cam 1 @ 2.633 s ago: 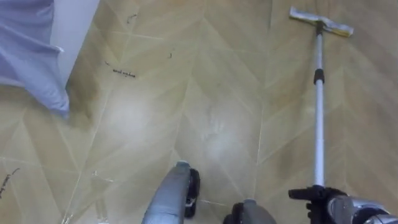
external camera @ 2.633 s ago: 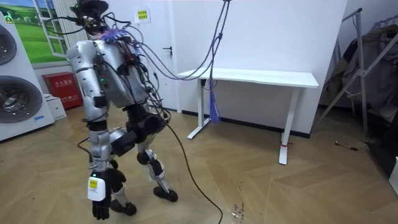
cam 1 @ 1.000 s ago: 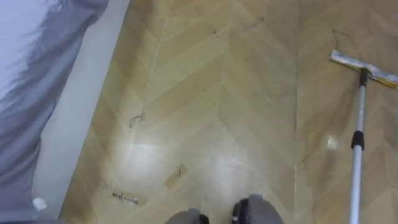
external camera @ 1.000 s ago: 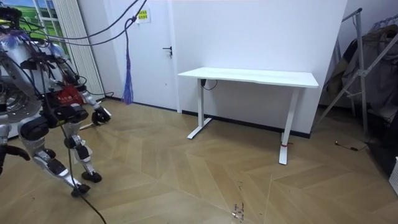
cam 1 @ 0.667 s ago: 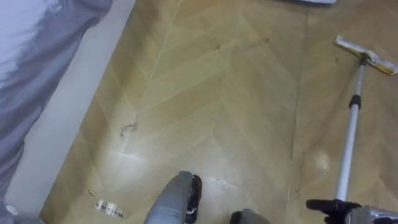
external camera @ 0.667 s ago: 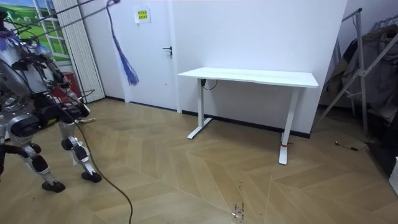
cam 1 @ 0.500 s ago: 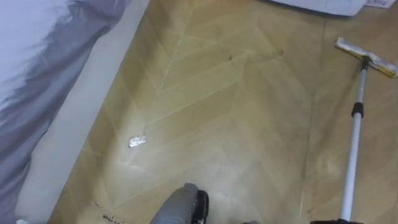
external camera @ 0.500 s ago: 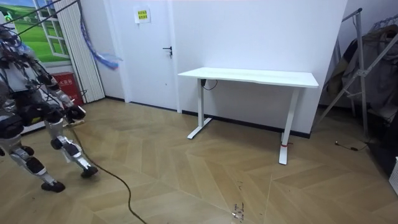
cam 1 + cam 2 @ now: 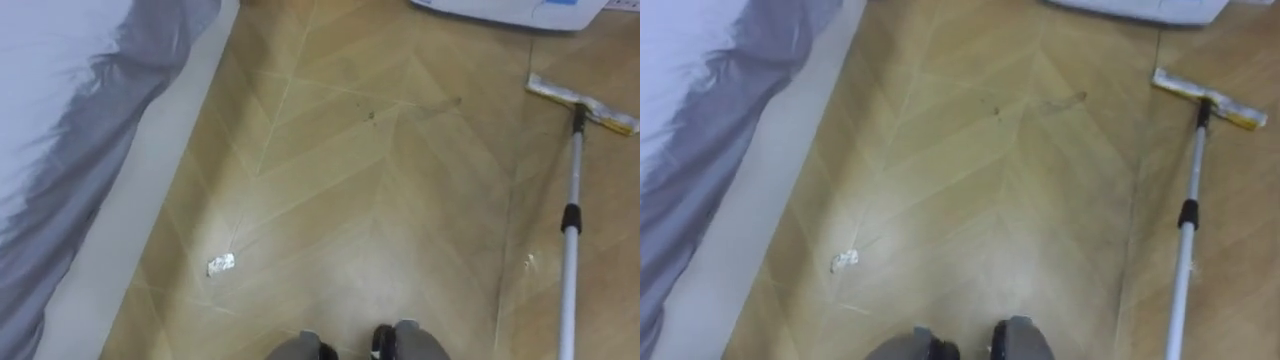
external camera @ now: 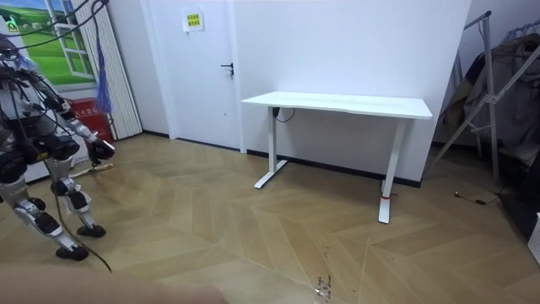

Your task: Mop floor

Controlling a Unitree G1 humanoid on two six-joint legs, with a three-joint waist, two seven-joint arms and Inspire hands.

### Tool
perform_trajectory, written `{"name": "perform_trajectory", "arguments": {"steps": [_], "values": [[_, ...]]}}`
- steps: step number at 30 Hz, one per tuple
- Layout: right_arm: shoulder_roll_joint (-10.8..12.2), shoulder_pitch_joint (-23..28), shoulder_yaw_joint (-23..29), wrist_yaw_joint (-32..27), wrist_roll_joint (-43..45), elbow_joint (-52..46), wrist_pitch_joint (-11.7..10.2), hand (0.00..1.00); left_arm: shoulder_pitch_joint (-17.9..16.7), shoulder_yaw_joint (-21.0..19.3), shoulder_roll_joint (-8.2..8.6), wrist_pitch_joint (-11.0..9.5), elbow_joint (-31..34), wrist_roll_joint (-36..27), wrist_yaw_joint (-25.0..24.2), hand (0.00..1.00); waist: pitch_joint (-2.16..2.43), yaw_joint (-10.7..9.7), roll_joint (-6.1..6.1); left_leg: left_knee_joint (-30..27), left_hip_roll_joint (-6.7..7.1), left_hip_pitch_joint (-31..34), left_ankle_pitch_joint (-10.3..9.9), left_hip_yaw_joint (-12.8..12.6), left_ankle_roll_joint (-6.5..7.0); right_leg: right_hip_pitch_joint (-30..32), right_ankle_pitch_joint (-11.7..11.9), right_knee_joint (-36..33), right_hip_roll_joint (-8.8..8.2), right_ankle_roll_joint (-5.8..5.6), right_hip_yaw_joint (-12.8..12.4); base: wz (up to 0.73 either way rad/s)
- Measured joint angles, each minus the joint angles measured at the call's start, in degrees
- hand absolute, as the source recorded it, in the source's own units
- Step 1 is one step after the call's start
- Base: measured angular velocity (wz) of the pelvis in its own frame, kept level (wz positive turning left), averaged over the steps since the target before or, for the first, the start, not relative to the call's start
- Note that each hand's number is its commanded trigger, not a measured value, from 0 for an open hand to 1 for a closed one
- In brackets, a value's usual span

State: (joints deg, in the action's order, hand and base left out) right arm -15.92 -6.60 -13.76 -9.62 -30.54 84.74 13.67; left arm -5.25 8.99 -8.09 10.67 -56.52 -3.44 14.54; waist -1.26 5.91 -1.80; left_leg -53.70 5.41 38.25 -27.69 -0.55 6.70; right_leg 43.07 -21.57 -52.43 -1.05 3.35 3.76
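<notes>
The flat mop (image 9: 568, 270), a silver metal pole with a black collar partway up and a pale rectangular head, lies on the right of the eye views. Its head rests flat on the tan herringbone wooden floor (image 9: 380, 180), near the low white base of an appliance (image 9: 505, 9) at the top edge. The pole runs from there down and out at the lower right. Compared with half a second ago the whole scene has slid downwards, which is the camera's own shift. The small crumpled white scrap (image 9: 221, 264) on the boards sits lower in view and more of the appliance base shows, while the mop's head sits at much the same spot. The grey shin that then reached forward has drawn back, and both feet now show side by side at the bottom edge. On the left hangs a pale lilac-grey curtain (image 9: 70, 130), beside a white strip (image 9: 130, 230) that runs along the floor. In the room view the robot stands at the far left, beside a red box (image 10: 87, 118) and white vertical blinds (image 10: 122, 93), well apart from the white rectangular table (image 10: 337, 105). 2.6 s ago it stood nearer the camera and further toward the middle. Its dark right hand (image 10: 101, 150) is held out low at the room view's right of its body, with what looks like the pole slanting just below. Its grip cannot be made out.
</notes>
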Motion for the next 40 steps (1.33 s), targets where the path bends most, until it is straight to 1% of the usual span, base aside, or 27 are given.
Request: {"name": "perform_trajectory", "arguments": {"steps": [1, 2, 4, 5, 6, 8, 10, 12, 13, 15, 16, 17, 19, 20, 21, 23, 25, 26, 27, 29, 31, 32, 33, 34, 35, 36, 40], "values": [[-0.2, -1.1, 0.0, 0.0, -0.2, -0.2, 0.2, 1.00, 0.0, 0.0, -0.27, 0.1, 0.1, -0.3, 0.0, 0.00, -0.10, 0.5, 0.53, -0.2, -0.07, -0.1, -0.2, -0.4, -0.25, 0.2, -0.3, -0.6, 0.16, 0.22, -0.5, -0.23], [-0.8, -3.7, 0.5, 0.2, -0.4, -0.2, 1.0, 1.00, -0.2, 0.0, -0.67, 0.3, 0.4, -0.4, 0.0, 0.00, -0.07, 1.4, 1.21, -0.3, -0.38, -0.2, -0.3, -0.9, -0.38, 0.3, -0.3, -0.9, 0.44, 0.39, -1.0, -0.19], [-2.2, -8.1, 1.7, 1.1, -0.6, 0.0, 1.4, 1.00, -0.7, 0.0, -1.15, 0.3, 1.0, -0.6, 0.0, 0.00, -0.44, 2.0, 2.33, -0.2, -0.72, -0.6, -0.3, -1.3, -0.40, 0.3, 0.3, -1.0, 0.60, 0.28, -1.1, -0.09], [-3.3, -11.0, 2.5, 1.6, -0.6, -0.5, 1.3, 1.00, -1.0, 0.0, -1.69, 0.3, 1.2, -0.7, 0.0, 0.00, -0.31, 2.2, 2.37, 0.1, -0.94, -0.9, -0.1, -1.5, -0.68, 0.2, 0.7, -0.8, 0.74, 0.50, -1.3, -0.07], [-4.2, -13.5, 3.0, 2.2, -1.0, -1.4, 1.1, 1.00, -1.1, 0.0, -2.28, 0.3, 1.2, -0.6, 0.1, 0.00, -0.37, 2.5, 2.51, 0.8, -1.30, -1.0, 0.3, -1.6, -0.90, 0.1, 1.5, 0.0, 1.08, 0.71, -1.3, -0.09], [-5.0, -15.9, 3.8, 3.6, -1.2, -2.3, 0.6, 1.00, -1.3, -0.1, -3.14, 0.3, 1.0, -0.5, 0.3, 0.00, -0.36, 2.6, 3.01, 2.6, -1.78, -1.4, 1.6, -1.7, -1.25, -0.5, 2.9, 2.1, 1.34, 1.03, -1.1, 0.00], [-5.3, -17.1, 3.8, 5.0, -1.6, -2.0, 0.9, 1.00, -1.3, -0.1, -3.29, 0.8, 0.4, -0.5, 0.2, 0.00, -0.35, 2.7, 3.19, 5.2, -1.81, -3.0, 3.0, -1.2, -1.61, -2.4, 4.3, 5.0, 1.42, 1.20, -0.7, 0.09], [-4.8, -14.9, 3.7, 6.7, -0.8, -1.3, 0.6, 1.00, -1.6, 0.0, -3.21, 1.3, 0.3, -0.1, 0.0, 0.00, -0.48, 2.8, 3.26, 9.3, -1.87, -6.4, 4.6, -0.7, -1.93, -6.0, 5.6, 8.9, 1.41, 1.31, -0.1, 0.13], [-4.7, -13.9, 3.7, 7.0, -0.8, -1.2, 0.6, 1.00, -1.6, -0.1, -3.15, 1.4, 0.2, 0.2, -0.2, 0.00, -0.53, 2.8, 3.20, 10.3, -1.94, -7.4, 4.9, -0.5, -1.95, -7.1, 5.8, 9.9, 1.42, 1.35, 0.1, 0.14], [-3.9, -8.9, 2.4, 8.1, -0.4, 0.1, -1.1, 1.00, -1.4, -1.1, -3.02, 1.5, 0.0, 0.9, -1.0, 0.00, -0.61, 2.1, 1.82, 13.7, -2.89, -11.3, 5.9, 0.9, -2.39, -12.6, 7.4, 15.6, 2.23, 1.43, 1.6, 0.21], [-3.7, -7.6, 1.7, 8.1, -0.4, 0.4, -1.3, 1.00, -1.4, -1.3, -3.01, 1.4, -0.4, 0.9, -1.1, 0.00, -0.58, 2.2, 1.73, 14.7, -2.98, -12.3, 6.2, 1.0, -2.43, -13.7, 7.8, 16.7, 2.32, 1.50, 1.8, 0.20], [-3.3, -4.6, 1.1, 7.8, -0.3, 0.5, -1.7, 1.00, -1.0, -2.1, -2.73, 1.3, -1.2, 0.9, -1.1, 0.00, -0.56, 1.9, 1.44, 17.1, -2.94, -14.4, 6.9, 1.5, -2.48, -16.1, 8.3, 19.0, 2.34, 1.42, 2.1, 0.18], [-2.6, -0.3, 1.2, 7.5, 2.7, 1.0, -2.6, 1.00, -1.2, -3.0, -2.05, 1.2, -2.4, 1.3, -1.1, 0.00, -0.17, 0.5, 0.78, 20.8, -2.64, -17.9, 8.1, 2.4, -2.42, -19.8, 8.9, 22.4, 2.18, 1.19, 2.7, 0.18], [-1.7, 2.1, 1.5, 6.8, 5.6, 1.1, -2.6, 1.00, -1.7, -4.2, -1.72, 0.9, -3.3, 1.4, -1.1, 0.00, 0.22, 0.2, 0.74, 23.2, -2.51, -20.3, 8.6, 2.2, -2.35, -21.7, 8.9, 23.7, 2.11, 1.13, 2.5, 0.00], [-0.9, 3.7, 1.6, 6.4, 8.0, 1.4, -2.6, 1.00, -2.3, -5.3, -1.62, 0.8, -3.7, 1.9, -1.1, 0.00, 0.31, -0.5, 0.66, 25.2, -2.50, -22.7, 8.9, 2.2, -2.39, -23.7, 8.9, 24.9, 2.19, 1.11, 2.3, 0.00], [0.1, 6.4, 1.6, 6.4, 10.5, 1.9, -2.6, 1.00, -3.6, -6.6, -1.58, 0.5, -4.0, 2.0, -1.1, 0.00, 0.41, -1.6, 0.92, 28.0, -2.62, -26.2, 9.4, 2.3, -2.56, -26.8, 8.8, 26.9, 2.49, 1.14, 2.3, -0.02], [0.5, 8.7, 1.8, 6.3, 12.8, 1.9, -2.6, 1.00, -5.0, -7.6, -1.53, 0.3, -4.1, 3.9, -1.1, 0.00, 0.87, -2.1, 1.31, 31.0, -2.72, -29.4, 9.9, 2.1, -2.67, -29.3, 8.8, 28.6, 2.73, 1.18, 2.0, -0.11], [1.0, 9.3, 2.1, 6.2, 14.1, 1.9, -2.4, 1.00, -5.9, -9.1, -1.55, 0.3, -4.1, 6.0, -1.1, 0.00, 1.22, -2.2, 1.98, 33.4, -2.73, -31.5, 10.5, 1.5, -2.77, -30.3, 8.7, 29.3, 2.82, 1.24, 1.2, -0.21], [1.4, 9.4, 2.6, 6.2, 15.5, 1.9, -2.3, 1.00, -6.6, -10.6, -1.48, 0.6, -4.2, 7.7, -1.1, 0.00, 1.34, -2.5, 2.48, 35.2, -2.83, -33.6, 11.0, 1.3, -2.89, -31.6, 8.7, 30.1, 3.07, 1.31, 0.9, -0.17], [1.9, 10.0, 3.9, 6.7, 17.4, 1.9, -1.9, 1.00, -7.1, -11.6, -1.23, 1.1, -4.3, 9.6, -1.1, 0.00, 1.24, -2.7, 3.01, 36.3, -3.00, -36.4, 11.3, 1.1, -3.04, -34.0, 8.7, 31.4, 3.29, 1.41, 0.9, 0.00], [2.4, 10.1, 4.2, 6.7, 17.6, 1.9, -0.7, 1.00, -7.1, -12.5, -0.61, 1.5, -5.1, 10.8, -1.1, 0.00, 1.25, -2.5, 3.38, 36.6, -3.28, -38.4, 11.3, 0.7, -3.07, -36.2, 8.6, 32.6, 3.57, 1.43, 0.9, 0.02], [2.6, 9.7, 4.3, 6.8, 18.2, 1.4, 0.1, 1.00, -7.1, -12.9, -0.09, 1.8, -5.5, 11.0, -1.3, 0.00, 1.13, -2.4, 3.46, 37.4, -3.47, -39.7, 11.3, 0.3, -3.08, -37.3, 8.6, 33.0, 3.77, 1.43, 0.9, -0.13], [2.7, 9.5, 4.8, 7.2, 19.2, 1.2, 0.2, 1.00, -7.3, -13.5, 0.45, 2.1, -5.5, 11.2, -1.4, 0.00, 0.98, -2.3, 3.77, 38.4, -3.69, -41.0, 11.3, -0.5, -3.08, -38.1, 8.7, 33.3, 3.97, 1.44, 0.3, -0.15], [2.7, 9.4, 5.0, 7.4, 19.3, 1.1, 0.2, 1.00, -7.4, -13.4, 0.66, 2.1, -5.5, 11.2, -1.6, 0.00, 1.07, -2.3, 3.92, 38.4, -3.75, -41.3, 11.3, -0.7, -3.09, -38.4, 8.7, 33.5, 4.07, 1.46, 0.1, -0.16], [2.7, 9.3, 5.1, 7.7, 19.6, 0.7, 0.2, 1.00, -7.6, -13.4, 1.02, 2.5, -5.5, 11.2, -1.8, 0.00, 0.93, -2.3, 4.19, 38.5, -3.83, -41.9, 11.3, -0.9, -3.09, -39.1, 8.8, 33.8, 4.17, 1.46, -0.1, -0.08], [2.7, 9.5, 5.1, 7.9, 19.6, 0.1, 0.6, 1.00, -7.5, -13.4, 1.24, 2.9, -5.5, 10.9, -1.9, 0.00, 0.97, -2.4, 4.44, 38.5, -3.83, -42.1, 11.3, -0.9, -3.08, -39.3, 8.8, 33.8, 4.17, 1.44, -0.1, -0.05], [3.0, 9.7, 5.2, 7.9, 19.6, -1.3, 1.3, 1.00, -7.5, -13.6, 1.42, 3.4, -5.5, 11.0, -3.0, 0.00, 0.93, -2.4, 4.60, 38.6, -3.81, -42.4, 11.3, -1.0, -3.08, -39.5, 8.9, 33.8, 4.21, 1.32, -0.4, -0.02]]}}
